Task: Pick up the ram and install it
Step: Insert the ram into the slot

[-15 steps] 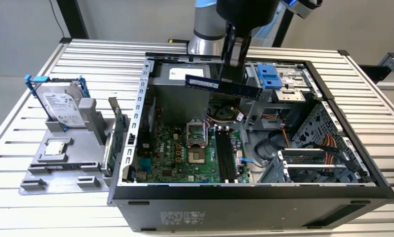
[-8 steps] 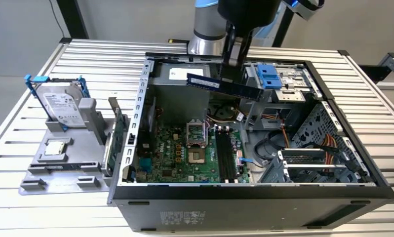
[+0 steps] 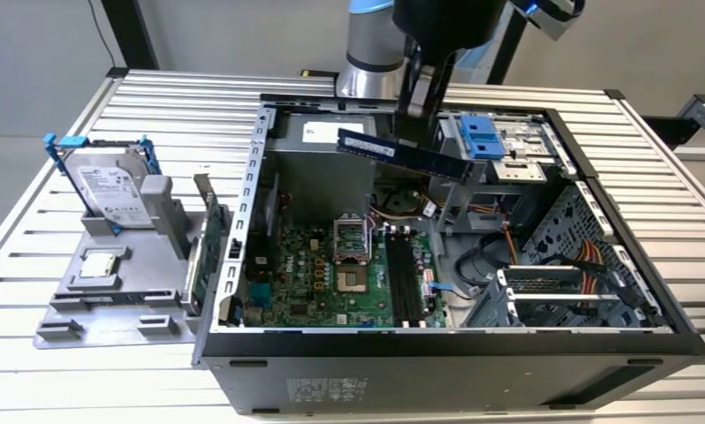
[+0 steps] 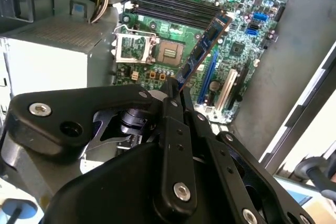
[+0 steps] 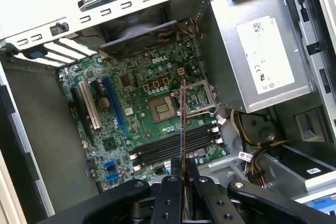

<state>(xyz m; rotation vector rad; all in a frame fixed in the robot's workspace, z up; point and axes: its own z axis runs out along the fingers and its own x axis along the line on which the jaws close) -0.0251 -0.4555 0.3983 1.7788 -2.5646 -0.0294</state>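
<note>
My gripper [image 3: 414, 132] is shut on the ram [image 3: 402, 154], a long thin blue-green stick. It hangs tilted in the air over the rear of the open computer case [image 3: 447, 340]. In the second wrist view the ram [image 4: 203, 50] juts out from the shut gripper [image 4: 173, 94], above the green motherboard [image 4: 241, 35]. In the first wrist view the ram [image 5: 182, 124] appears edge-on in the gripper [image 5: 182, 176]. The black memory slots [image 3: 405, 281] lie well below the stick and stand bare in both wrist views [image 4: 173, 4] [image 5: 173, 149].
On the exterior view's left, a grey fixture plate [image 3: 105, 296] carries a silver hard drive in a blue frame [image 3: 108, 190] and a green card with a metal bracket [image 3: 208, 243]. Inside the case are the CPU socket [image 3: 350, 256], power supply [image 5: 262, 61], cables [image 3: 564, 256] and a blue drive bay [image 3: 482, 137].
</note>
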